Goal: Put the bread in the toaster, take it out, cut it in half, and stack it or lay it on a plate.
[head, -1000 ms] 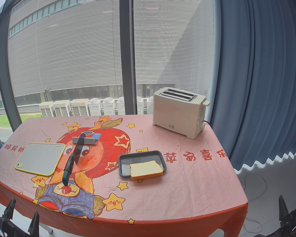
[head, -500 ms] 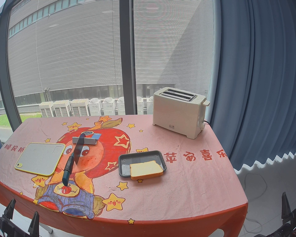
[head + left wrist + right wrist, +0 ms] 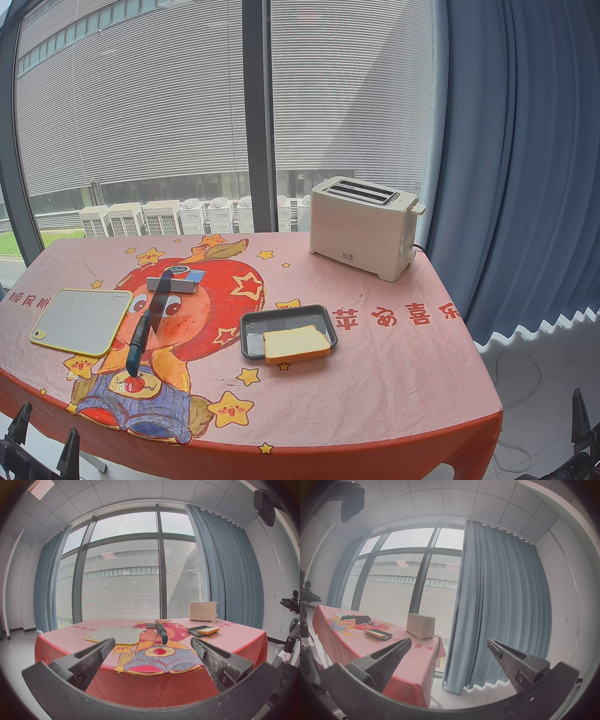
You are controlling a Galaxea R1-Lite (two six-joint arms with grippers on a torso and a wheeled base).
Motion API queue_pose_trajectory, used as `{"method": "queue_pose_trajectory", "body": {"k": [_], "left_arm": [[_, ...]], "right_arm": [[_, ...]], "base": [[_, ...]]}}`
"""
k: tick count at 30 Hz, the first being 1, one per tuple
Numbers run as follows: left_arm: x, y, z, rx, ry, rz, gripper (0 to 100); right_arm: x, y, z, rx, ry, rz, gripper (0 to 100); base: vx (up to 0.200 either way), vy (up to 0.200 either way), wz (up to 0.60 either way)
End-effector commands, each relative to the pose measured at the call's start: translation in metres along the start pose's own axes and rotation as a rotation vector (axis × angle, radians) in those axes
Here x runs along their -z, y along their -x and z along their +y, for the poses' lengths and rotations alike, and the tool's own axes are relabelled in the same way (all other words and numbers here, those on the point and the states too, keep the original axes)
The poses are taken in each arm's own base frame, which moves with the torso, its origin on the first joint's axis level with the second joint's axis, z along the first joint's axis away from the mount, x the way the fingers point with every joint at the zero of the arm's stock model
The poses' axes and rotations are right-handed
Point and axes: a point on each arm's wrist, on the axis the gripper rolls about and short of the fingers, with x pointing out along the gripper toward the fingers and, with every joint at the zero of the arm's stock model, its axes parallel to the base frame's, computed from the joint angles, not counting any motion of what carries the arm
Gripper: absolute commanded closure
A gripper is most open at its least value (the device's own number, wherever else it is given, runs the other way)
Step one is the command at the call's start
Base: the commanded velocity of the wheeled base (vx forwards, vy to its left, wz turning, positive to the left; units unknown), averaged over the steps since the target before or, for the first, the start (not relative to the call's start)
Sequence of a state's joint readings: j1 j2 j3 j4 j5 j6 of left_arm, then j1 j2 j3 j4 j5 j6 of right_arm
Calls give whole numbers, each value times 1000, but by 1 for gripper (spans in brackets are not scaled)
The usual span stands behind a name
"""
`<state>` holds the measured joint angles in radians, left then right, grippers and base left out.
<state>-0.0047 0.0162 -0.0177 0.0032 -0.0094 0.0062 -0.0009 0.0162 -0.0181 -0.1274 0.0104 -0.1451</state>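
Observation:
A slice of bread (image 3: 295, 344) lies at the near edge of a dark rectangular tray (image 3: 275, 320) in the middle of the table. The white toaster (image 3: 362, 226) stands at the back right with both slots empty. A knife (image 3: 147, 325) with a dark handle leans its blade on a small rest (image 3: 175, 284), beside a grey cutting board (image 3: 82, 320) at the left. My left gripper (image 3: 47, 431) hangs open below the table's front left edge, well short of everything. My right gripper (image 3: 449, 643) is open and empty, off the table's right side, facing the blue curtain, with the toaster (image 3: 420, 626) and bread (image 3: 375, 633) off to the left.
A pink printed cloth (image 3: 375, 387) covers the table, with bare room at the front right. A window stands behind the table and a blue curtain (image 3: 519, 162) hangs close to the toaster's right. A cord (image 3: 519, 375) lies on the floor at the right.
My right gripper has drifted slightly to the right at the lower corner of the head view. Nothing on the table has moved.

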Motion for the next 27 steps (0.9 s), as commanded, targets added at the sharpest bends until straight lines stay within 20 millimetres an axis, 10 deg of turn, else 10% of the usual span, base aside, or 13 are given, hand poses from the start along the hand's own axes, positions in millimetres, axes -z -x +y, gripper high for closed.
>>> {"method": "queue_pose_trajectory", "body": {"k": [1,27], "left_arm": [[5,0,0,0,0,1,0],[5,0,0,0,0,1,0]], "right_arm": [[4,0,1,-7,7,6,0],[5,1,9,-373,186,-65,0]], "base": [[0,0,0],[0,0,0]]}}
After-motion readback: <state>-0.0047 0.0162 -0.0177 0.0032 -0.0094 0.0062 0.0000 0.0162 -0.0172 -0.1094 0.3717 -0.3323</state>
